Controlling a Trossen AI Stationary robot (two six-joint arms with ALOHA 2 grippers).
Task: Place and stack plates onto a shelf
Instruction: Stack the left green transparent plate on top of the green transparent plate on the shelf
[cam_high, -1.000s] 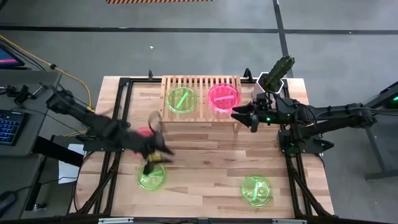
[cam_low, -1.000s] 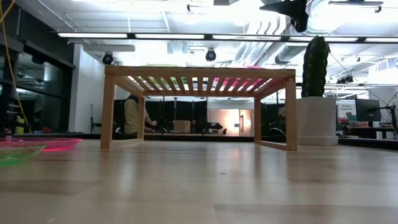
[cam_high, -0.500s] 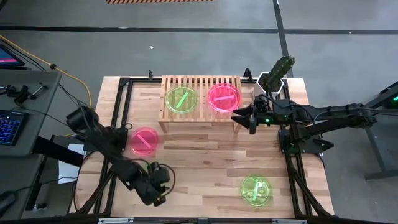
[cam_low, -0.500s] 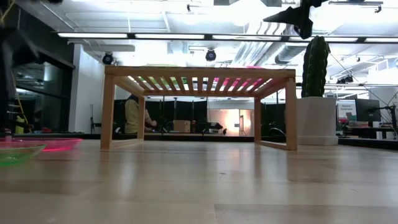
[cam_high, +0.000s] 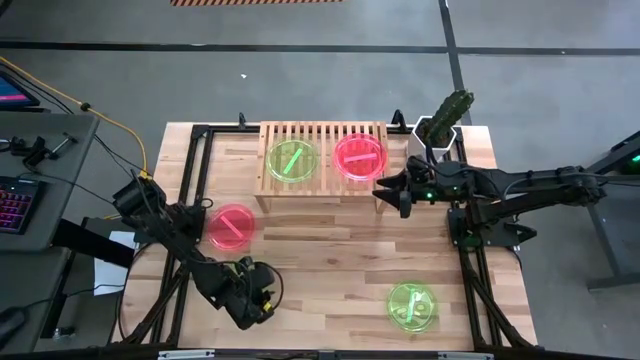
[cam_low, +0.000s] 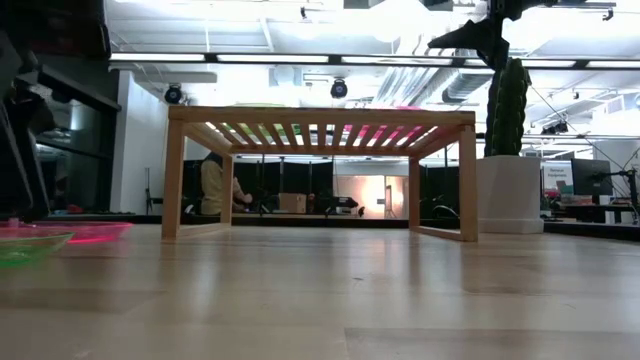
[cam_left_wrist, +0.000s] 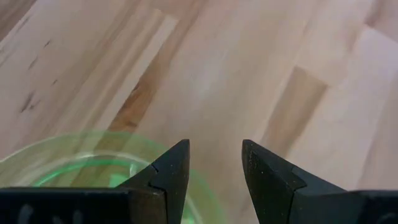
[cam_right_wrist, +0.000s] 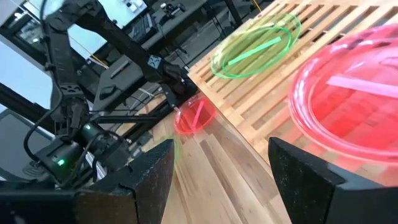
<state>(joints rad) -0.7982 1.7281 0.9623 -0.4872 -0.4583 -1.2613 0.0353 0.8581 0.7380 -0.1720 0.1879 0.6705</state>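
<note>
My left gripper (cam_high: 258, 300) (cam_left_wrist: 214, 146) hangs open near the table's front-left, low over a neon green plate (cam_left_wrist: 81, 162) lying flat on the planks; one finger is above the plate, the other beyond its rim. That plate's edge (cam_low: 20, 245) shows in the low view. My right gripper (cam_high: 383, 188) (cam_right_wrist: 221, 146) waits open by the shelf's right end. The shelf (cam_high: 322, 160) (cam_low: 320, 170) carries a green plate (cam_high: 291, 160) and a pink plate (cam_high: 360, 156) side by side. Another pink plate (cam_high: 232, 227) and a green plate (cam_high: 412, 306) lie on the table. My left gripper points down over the green plate's rim (cam_left_wrist: 202, 193), one finger inside it and one outside. Whether either finger touches the plate, I cannot tell.
A potted cactus (cam_high: 447, 115) stands on the table's far right corner, just behind my right gripper. Bare planks (cam_high: 330, 255) spread between the shelf and the near edge. Black frame rails (cam_high: 470, 270) run along both table sides.
My left gripper has swung from beside the pink plate on the table toward the near edge and come down over the front-left green plate, uncovering the pink plate. My right gripper has sunk a little beside the shelf.
</note>
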